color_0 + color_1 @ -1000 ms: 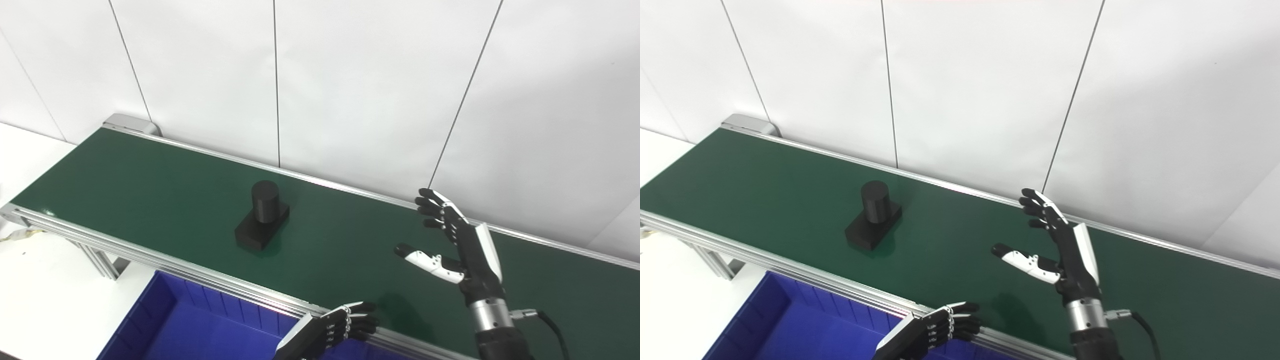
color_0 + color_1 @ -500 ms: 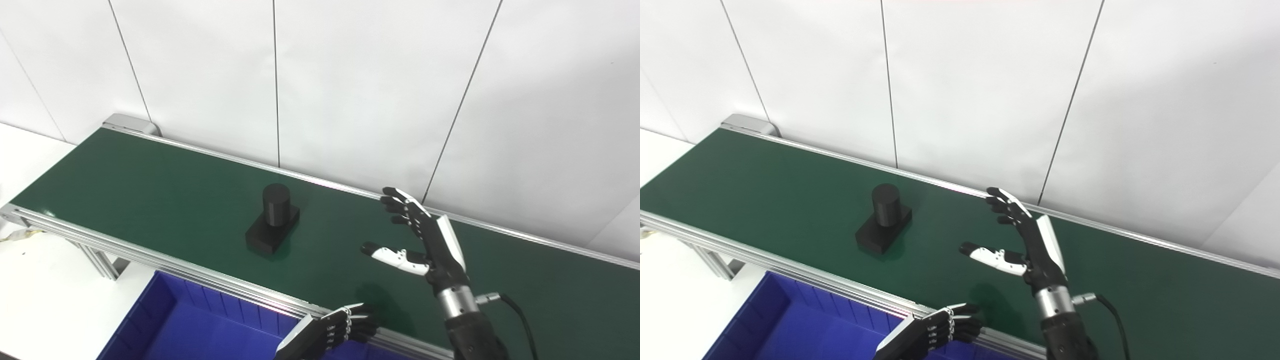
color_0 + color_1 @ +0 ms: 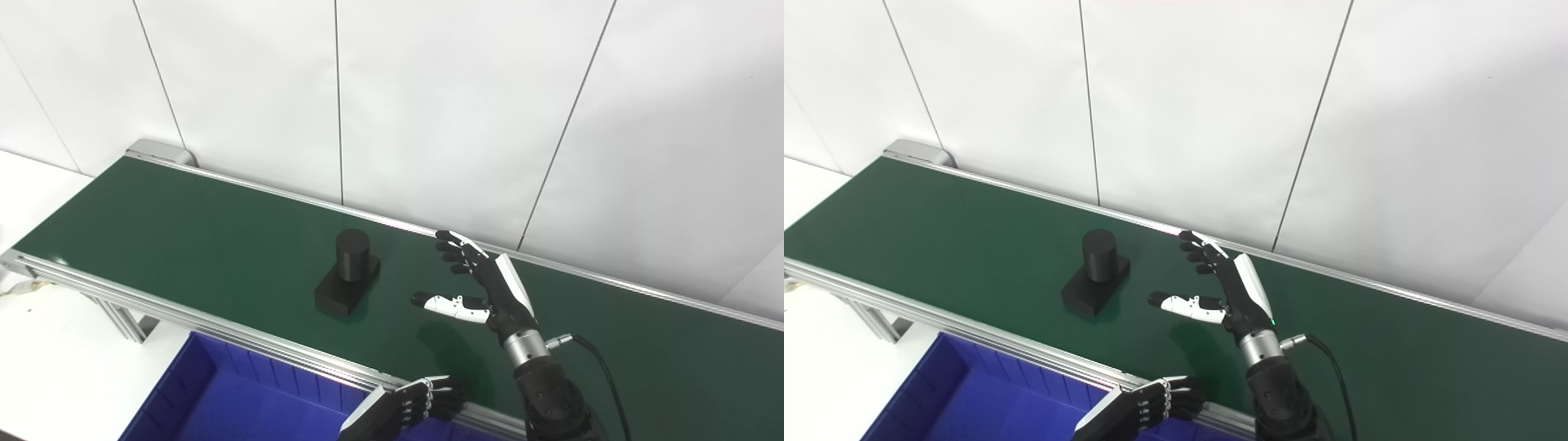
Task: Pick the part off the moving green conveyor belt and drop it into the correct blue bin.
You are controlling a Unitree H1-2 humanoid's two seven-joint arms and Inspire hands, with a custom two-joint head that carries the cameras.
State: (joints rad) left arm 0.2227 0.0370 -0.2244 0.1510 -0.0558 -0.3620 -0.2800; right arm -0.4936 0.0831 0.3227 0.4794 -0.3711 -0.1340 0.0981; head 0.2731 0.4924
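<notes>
Running diagonally across both views, the belt [image 3: 184, 233] carries the part [image 3: 348, 275] near its middle; the bin [image 3: 245, 404] sits below the near rail. The part's base lies long axis across the belt, cylinder upright at the far end. The right hand [image 3: 484, 285], fingers spread and empty, hovers just right of the part and is nearer. The left hand [image 3: 416, 401] hovers open near the rail, holding nothing.

One black part, a cylinder on a rectangular base [image 3: 347, 278], is riding one long green conveyor belt [image 3: 184, 239]; one blue plastic bin [image 3: 245, 404] is sitting beside that belt.
</notes>
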